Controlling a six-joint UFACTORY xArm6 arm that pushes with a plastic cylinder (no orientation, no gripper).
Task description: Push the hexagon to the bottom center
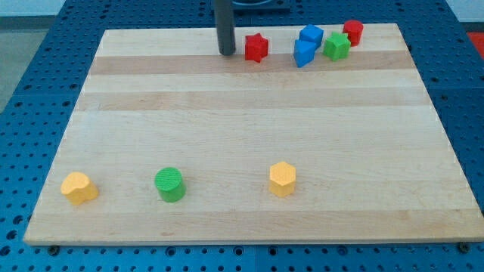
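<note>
The yellow hexagon (282,179) is found near the tabletop's (249,106) bottom, slightly right of center. My tip (227,53) is seen far beyond it, beside the red star (256,47); no fingers exist. A rightward approach, then a gentle leftward nudge, is judged best.

Showing: yellow hexagon (282,178); left of it, green cylinder (169,183), yellow block (79,187); pale striped wooden board (249,113); red star (256,47).

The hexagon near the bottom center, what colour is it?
Yellow: the hexagon, seen in the camera view.
</note>
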